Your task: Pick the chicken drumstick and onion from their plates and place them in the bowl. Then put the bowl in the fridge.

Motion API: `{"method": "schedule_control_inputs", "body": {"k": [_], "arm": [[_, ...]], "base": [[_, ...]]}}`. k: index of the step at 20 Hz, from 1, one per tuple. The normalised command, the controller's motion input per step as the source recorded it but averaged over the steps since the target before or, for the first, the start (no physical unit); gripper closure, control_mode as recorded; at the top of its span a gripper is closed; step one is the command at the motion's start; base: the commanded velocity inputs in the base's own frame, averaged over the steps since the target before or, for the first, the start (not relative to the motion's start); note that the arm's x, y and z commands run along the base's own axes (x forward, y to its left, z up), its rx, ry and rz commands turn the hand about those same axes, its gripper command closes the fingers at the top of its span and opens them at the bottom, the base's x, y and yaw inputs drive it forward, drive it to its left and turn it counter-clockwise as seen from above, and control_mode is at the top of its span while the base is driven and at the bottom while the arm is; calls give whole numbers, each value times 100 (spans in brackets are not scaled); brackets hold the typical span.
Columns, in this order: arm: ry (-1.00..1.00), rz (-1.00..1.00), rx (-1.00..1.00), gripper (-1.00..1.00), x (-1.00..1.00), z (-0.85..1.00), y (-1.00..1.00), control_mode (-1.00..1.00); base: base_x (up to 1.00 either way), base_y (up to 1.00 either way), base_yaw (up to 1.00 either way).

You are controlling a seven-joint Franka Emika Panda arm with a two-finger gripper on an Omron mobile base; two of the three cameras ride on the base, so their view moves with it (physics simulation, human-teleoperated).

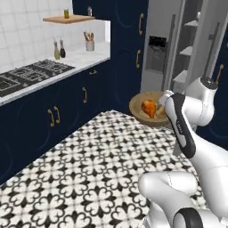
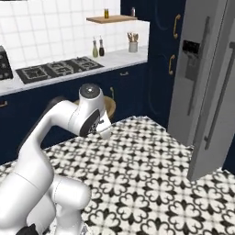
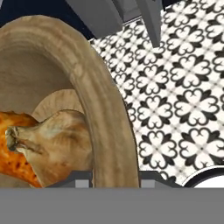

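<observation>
A white robot arm stood on a black-and-white patterned floor (image 1: 93, 173) in a kitchen with dark navy cabinets (image 1: 67, 111) and gold handles. The arm carried a light-brown wooden bowl (image 1: 141, 116) in the air above the floor, in front of a tall grey fridge (image 1: 176, 44).

In the left base view, the bowl hung just left of the arm's wrist, which hid the bowl's right edge. Inside lay the orange-brown chicken drumstick (image 1: 148, 107), with the pale onion (image 1: 159, 112) touching its right side. The fridge door (image 1: 213, 49) stood open, showing grey shelves (image 1: 185, 51) inside. The black dispenser panel (image 1: 156, 53) sat on the closed left door.

In the hand view, the bowl's thick curved rim (image 3: 105, 118) ran down to the bottom edge of the picture, where the gripper (image 3: 114, 180) was clamped on it, 1 dark finger (image 3: 78, 179) inside the wall and 1 outside. The onion (image 3: 57, 144) rested against the inner wall, overlapping the drumstick (image 3: 15, 153) at the left edge. Beyond the rim lay patterned floor and the lower grey edges of the fridge (image 3: 109, 13).

In the right base view, the arm's elbow and forearm covered most of the bowl; only a sliver of its rim (image 2: 111, 106) showed behind the wrist. The fridge (image 2: 202, 69) rose at the right with its long dark handle (image 2: 195, 78).

Further back, a counter (image 1: 53, 67) held a black stove (image 1: 31, 73), 2 bottles (image 1: 59, 50) and a utensil holder (image 1: 90, 43), under a wooden shelf (image 1: 69, 18).
</observation>
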Motion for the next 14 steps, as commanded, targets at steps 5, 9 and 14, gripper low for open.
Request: {"method": "schedule_control_inputs", "body": {"k": [5, 9, 14], "arm": [[0, 0, 0, 100, 0, 0, 0, 100], [0, 0, 0, 100, 0, 0, 0, 100], [0, 0, 0, 100, 0, 0, 0, 100]], "base": [[100, 93, -63], [100, 95, -63], [99, 91, -65]]}}
